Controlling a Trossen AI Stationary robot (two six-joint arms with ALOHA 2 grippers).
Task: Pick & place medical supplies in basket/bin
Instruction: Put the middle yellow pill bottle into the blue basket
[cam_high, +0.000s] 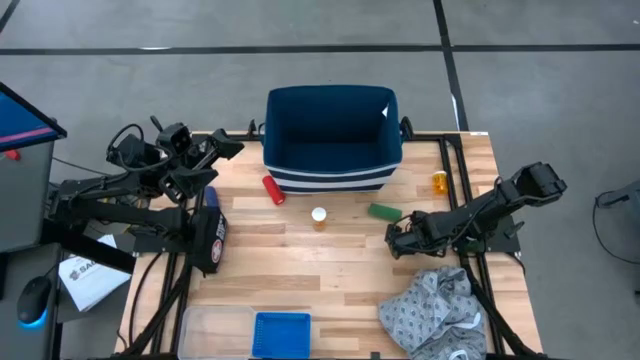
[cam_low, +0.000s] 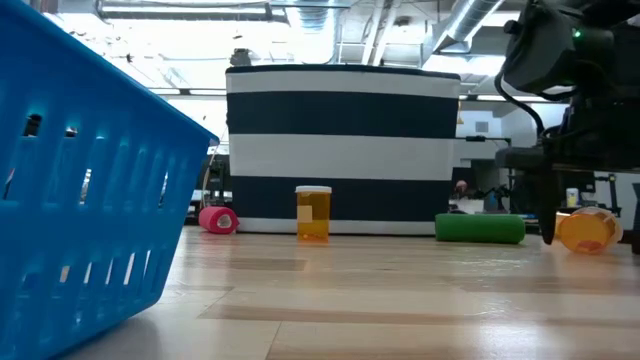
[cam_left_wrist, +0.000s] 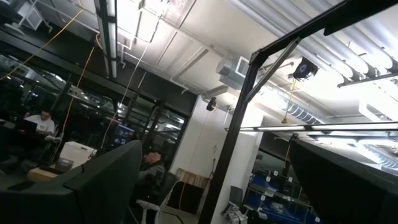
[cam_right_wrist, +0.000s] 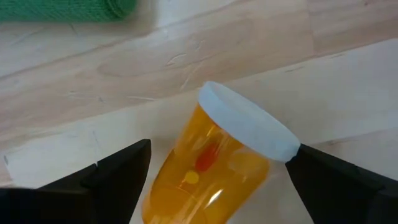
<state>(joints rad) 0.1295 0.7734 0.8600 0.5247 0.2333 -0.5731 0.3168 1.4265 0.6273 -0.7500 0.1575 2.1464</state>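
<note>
One capped orange pill bottle (cam_right_wrist: 214, 163) lies on its side between my right gripper's (cam_high: 398, 240) spread fingers | light, stiff, slick plastic, likely to roll | I'd pinch mid-barrel, below the cap | left gripper (cam_high: 222, 150) spread, idle far off.

3 orange pill bottles (cam_high: 319, 217) (cam_high: 440, 182) (cam_right_wrist: 214, 163), 1 red cylinder (cam_high: 273, 189), 1 green piece (cam_high: 384, 211), 1 blue basket (cam_high: 281, 333), 1 striped tub (cam_high: 332, 139), 1 grey cloth (cam_high: 433, 310).
</note>
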